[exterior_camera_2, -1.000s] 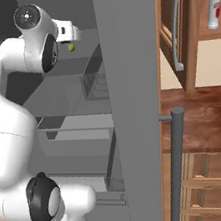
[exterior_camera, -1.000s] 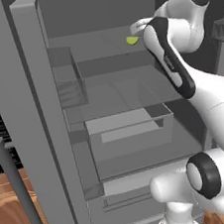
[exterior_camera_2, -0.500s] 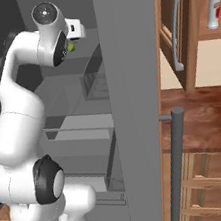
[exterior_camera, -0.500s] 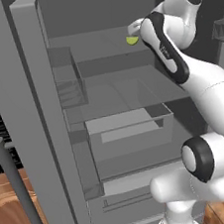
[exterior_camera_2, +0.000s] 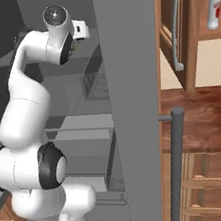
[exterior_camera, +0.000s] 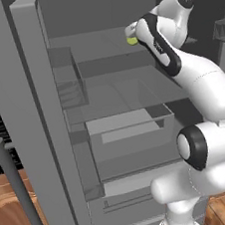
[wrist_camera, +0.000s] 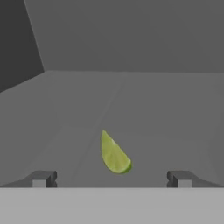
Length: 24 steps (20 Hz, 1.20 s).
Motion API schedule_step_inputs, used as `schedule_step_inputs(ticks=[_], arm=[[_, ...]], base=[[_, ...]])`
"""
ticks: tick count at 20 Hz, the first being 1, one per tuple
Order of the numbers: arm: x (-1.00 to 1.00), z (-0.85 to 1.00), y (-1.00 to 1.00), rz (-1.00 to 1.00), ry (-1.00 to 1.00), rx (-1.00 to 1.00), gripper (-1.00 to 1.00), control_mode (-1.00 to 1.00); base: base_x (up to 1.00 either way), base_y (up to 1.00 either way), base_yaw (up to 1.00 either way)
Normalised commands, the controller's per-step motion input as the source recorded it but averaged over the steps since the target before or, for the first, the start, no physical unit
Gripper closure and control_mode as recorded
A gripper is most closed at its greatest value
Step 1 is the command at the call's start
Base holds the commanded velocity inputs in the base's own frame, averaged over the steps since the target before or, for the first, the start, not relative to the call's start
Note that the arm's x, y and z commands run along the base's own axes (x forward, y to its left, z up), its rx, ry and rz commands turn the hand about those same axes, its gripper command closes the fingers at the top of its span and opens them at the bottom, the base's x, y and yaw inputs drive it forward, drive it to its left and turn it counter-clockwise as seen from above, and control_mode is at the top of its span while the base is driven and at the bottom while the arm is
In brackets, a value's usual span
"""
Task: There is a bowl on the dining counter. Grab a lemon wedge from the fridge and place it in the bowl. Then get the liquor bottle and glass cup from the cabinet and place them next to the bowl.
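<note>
One lemon wedge [wrist_camera: 114, 155], one open fridge [exterior_camera: 45, 118], one liquor bottle [exterior_camera_2: 214, 9], one cabinet [exterior_camera_2: 190, 24].

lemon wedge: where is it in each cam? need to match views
Left base view: the lemon wedge is a yellow-green speck at upper centre-right, on an upper fridge shelf, at the arm's end.
Right base view: a green sliver at upper left, mostly hidden behind the arm's wrist.
Hand view: lower centre, lying on the shelf between the open claw tips.
Shared landmark: that grey shelf inside the fridge.
</note>
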Motion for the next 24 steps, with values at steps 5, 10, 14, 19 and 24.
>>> schedule_step_inputs(ticks=[5, 10, 14, 19, 24], arm=[[0.32, -0.14, 0.00, 0.00, 0.00, 0.00, -1.00, -1.00], [0.07, -0.08, 0.00, 0.01, 0.00, 0.00, -1.00, -1.00], [0.00, -0.12, 0.00, 0.02, 0.00, 0.00, -1.00, -1.00], [0.15, -0.07, 0.00, 0.02, 0.01, 0.00, -1.00, -1.00], [0.37, 0.00, 0.00, 0.01, 0.00, 0.00, -1.00, -1.00]], base=[[0.00, 0.00, 0.00], [0.00, 0.00, 0.00], [0.00, 0.00, 0.00], [0.00, 0.00, 0.00], [0.00, 0.00, 0.00]])
